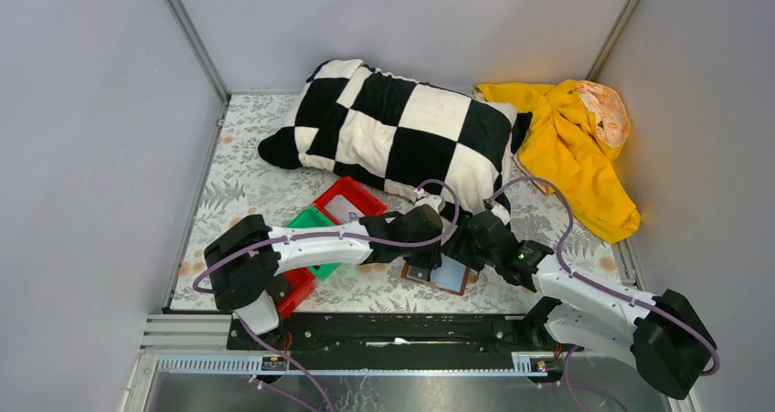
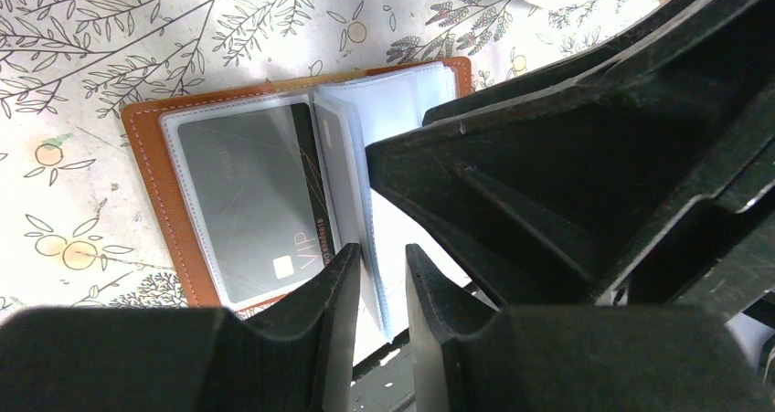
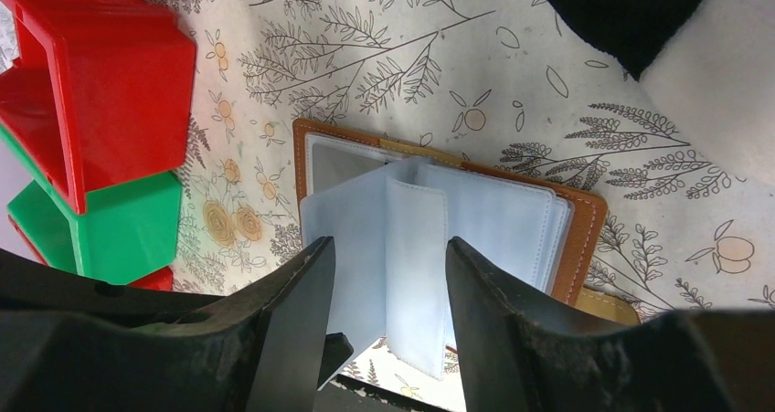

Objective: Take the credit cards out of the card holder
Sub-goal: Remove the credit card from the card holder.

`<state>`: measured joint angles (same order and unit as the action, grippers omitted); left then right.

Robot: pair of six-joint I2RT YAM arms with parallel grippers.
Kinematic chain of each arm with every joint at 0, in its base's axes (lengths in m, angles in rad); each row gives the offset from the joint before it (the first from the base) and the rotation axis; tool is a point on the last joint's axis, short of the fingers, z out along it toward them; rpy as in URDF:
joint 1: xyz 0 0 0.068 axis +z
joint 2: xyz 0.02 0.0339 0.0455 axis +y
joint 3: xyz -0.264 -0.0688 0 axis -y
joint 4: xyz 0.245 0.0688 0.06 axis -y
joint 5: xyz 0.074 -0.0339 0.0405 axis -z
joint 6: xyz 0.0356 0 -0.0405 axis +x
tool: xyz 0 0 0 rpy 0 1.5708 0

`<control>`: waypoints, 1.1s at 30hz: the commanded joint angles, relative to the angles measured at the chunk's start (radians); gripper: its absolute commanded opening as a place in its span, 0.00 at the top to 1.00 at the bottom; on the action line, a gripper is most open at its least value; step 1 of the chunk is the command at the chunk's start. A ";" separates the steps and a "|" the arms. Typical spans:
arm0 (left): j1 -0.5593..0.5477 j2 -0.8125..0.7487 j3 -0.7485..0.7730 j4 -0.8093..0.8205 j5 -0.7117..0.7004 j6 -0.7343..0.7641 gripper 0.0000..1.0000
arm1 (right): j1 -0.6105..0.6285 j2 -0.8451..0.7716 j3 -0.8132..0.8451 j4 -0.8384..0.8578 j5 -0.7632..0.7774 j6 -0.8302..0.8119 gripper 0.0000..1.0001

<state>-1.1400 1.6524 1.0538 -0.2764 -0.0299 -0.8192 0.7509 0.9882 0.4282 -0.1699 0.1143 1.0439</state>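
Note:
The card holder point(image 1: 450, 275) lies open on the floral table, brown outside with pale blue clear sleeves. In the left wrist view point(image 2: 151, 165) a dark grey VIP card point(image 2: 247, 197) sits in its left sleeve. In the right wrist view point(image 3: 585, 238) several sleeve pages point(image 3: 416, 248) stand up. My left gripper point(image 2: 382, 275) is at the holder's near edge, its jaws a narrow gap apart with one sleeve page's edge between them. My right gripper point(image 3: 388, 248) is part open, its jaws either side of the upright pages. Both grippers point(image 1: 429, 258) point(image 1: 468, 248) meet over the holder.
A red bin point(image 1: 347, 202) and a green bin point(image 1: 311, 220) stand left of the holder, and another red bin point(image 1: 297, 289) sits under the left arm. A black and white checked pillow point(image 1: 393, 129) and yellow cloth point(image 1: 576, 152) lie at the back. The right arm point(image 2: 594, 156) fills the left wrist view's right side.

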 commanded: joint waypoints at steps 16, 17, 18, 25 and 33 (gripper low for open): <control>0.005 -0.018 0.011 0.002 -0.035 0.022 0.63 | 0.008 -0.045 -0.017 -0.022 0.035 -0.013 0.45; 0.005 -0.019 0.009 0.005 -0.034 0.022 0.65 | 0.008 -0.051 -0.014 -0.023 0.036 -0.013 0.45; 0.005 -0.018 0.008 0.007 -0.033 0.020 0.68 | 0.007 -0.057 -0.010 -0.023 0.036 -0.012 0.45; 0.006 -0.016 0.004 0.009 -0.032 0.017 0.90 | 0.007 -0.069 0.030 -0.027 0.051 -0.021 0.45; 0.006 -0.013 0.003 0.010 -0.030 0.017 0.94 | 0.007 -0.034 0.055 0.009 0.038 -0.022 0.45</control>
<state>-1.1366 1.6524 1.0534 -0.2966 -0.0525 -0.8078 0.7509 0.9421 0.4332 -0.1905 0.1230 1.0348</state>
